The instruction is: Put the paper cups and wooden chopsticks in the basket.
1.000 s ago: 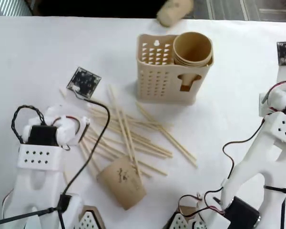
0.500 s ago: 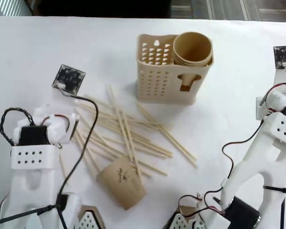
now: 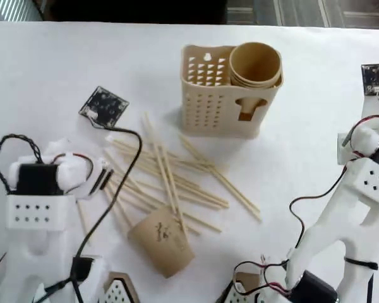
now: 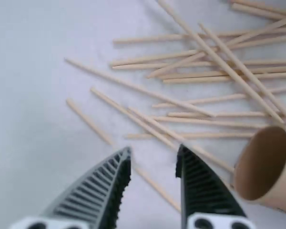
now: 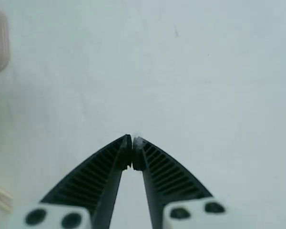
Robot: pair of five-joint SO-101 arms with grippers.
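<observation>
You have the beige perforated plastic basket (image 3: 218, 104) standing upright on the white table (image 3: 50, 63), with a stack of brown paper cups (image 3: 256, 63) nested in 1 of its 2 compartments. The thin wooden chopsticks (image 3: 170, 180) lie scattered just in front of the basket, toward the arms. 1 loose brown paper cup (image 3: 161, 243) lies on its side beyond them, farther from the basket. Your left gripper (image 4: 152, 160) hangs over the pile's edge, tips parted a little way, holding nothing. Your right gripper (image 5: 132, 140) sits off to the basket's side, tips pressed together, empty.

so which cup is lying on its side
The loose cup beside the chopsticks. It lies on its side, while the other cups stand stacked upright in the basket.
</observation>
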